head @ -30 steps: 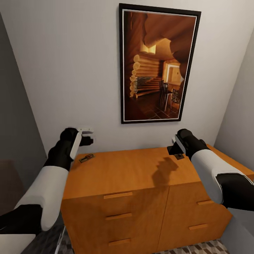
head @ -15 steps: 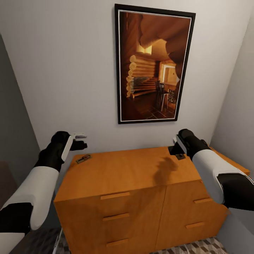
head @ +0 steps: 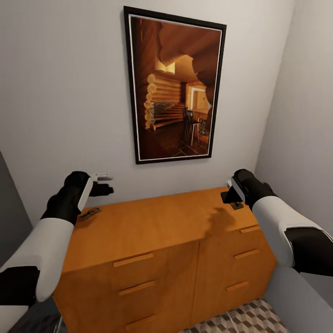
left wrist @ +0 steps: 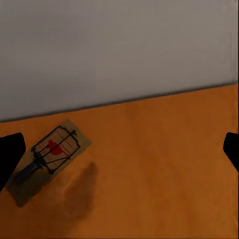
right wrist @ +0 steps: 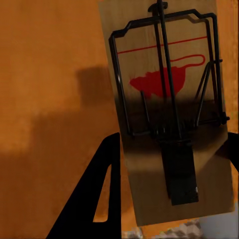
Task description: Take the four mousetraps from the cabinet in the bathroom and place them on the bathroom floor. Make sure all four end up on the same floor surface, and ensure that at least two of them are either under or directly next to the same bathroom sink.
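Mousetrap [head: 89,213] at the frame's left lies flat on the cabinet [head: 152,222] top near its back corner, just below the left gripper [head: 102,184], whose jaws stand wide apart, empty; centre them over the board before closing. At right, the right gripper [head: 230,196] has a second mousetrap [right wrist: 169,114] between its fingers; whether they pinch it I cannot tell.
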{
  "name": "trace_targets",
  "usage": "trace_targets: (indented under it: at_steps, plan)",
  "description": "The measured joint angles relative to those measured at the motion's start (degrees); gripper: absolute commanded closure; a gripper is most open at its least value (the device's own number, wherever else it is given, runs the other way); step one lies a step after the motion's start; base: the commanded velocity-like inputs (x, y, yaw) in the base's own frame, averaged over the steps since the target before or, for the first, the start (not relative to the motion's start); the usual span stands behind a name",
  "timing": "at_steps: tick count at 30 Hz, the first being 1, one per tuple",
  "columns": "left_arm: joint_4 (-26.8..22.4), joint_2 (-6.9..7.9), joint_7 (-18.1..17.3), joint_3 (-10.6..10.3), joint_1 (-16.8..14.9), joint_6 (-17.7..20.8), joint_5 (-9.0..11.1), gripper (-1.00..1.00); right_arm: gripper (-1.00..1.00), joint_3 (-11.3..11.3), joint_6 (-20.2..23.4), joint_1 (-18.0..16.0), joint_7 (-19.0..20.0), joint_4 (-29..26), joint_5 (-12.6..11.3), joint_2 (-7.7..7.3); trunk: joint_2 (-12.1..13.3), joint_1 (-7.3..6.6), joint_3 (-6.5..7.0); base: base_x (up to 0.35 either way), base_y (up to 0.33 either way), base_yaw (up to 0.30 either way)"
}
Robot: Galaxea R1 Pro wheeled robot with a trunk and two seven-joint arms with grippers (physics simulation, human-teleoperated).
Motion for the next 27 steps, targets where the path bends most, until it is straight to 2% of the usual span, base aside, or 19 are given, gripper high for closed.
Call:
trace_targets:
  at_steps: [4,10,13,15,18,23,27]
  plan:
    - [-0.01,0.47,-0.07,-1.29,0.0,0.01,0.15,-1.0,1.0,0.0,0.0,0.0,0.0,0.0,-0.02,0.0,0.0,0.0,0.12,0.0,0.0,-0.254]
    - [-0.01,2.53,-0.41,-3.65,0.01,0.02,0.58,-1.0,1.0,0.0,-0.01,0.0,0.01,0.0,-0.07,0.0,0.0,0.0,0.29,0.0,0.0,-0.21]
    - [0.02,3.43,-1.03,-4.06,0.01,0.03,0.66,-1.0,1.0,0.0,-0.02,0.0,0.0,0.01,-0.08,0.01,0.0,0.0,0.32,0.0,0.0,-0.058]
    - [-0.01,5.54,-3.07,-4.24,0.01,0.04,0.65,-1.0,1.0,0.0,-0.03,0.0,0.0,0.02,-0.07,0.01,0.0,0.0,0.33,0.0,0.0,-0.019]
    - [-0.04,6.51,-5.69,-4.3,0.01,0.04,0.72,-1.0,1.0,0.0,-0.03,0.0,0.0,0.02,-0.02,0.01,0.0,0.0,0.33,0.0,0.0,-0.009]
    - [0.0,6.89,-7.9,-4.33,0.01,0.05,0.76,-1.0,1.0,0.01,-0.03,0.0,0.0,0.01,-0.01,0.0,0.0,0.0,0.33,0.0,0.047,-0.003]
    - [0.04,7.01,-8.31,-4.33,0.0,0.07,0.71,-1.0,1.0,0.03,-0.04,0.01,0.06,0.0,-0.04,-0.01,0.0,0.0,0.33,0.0,0.261,0.0]
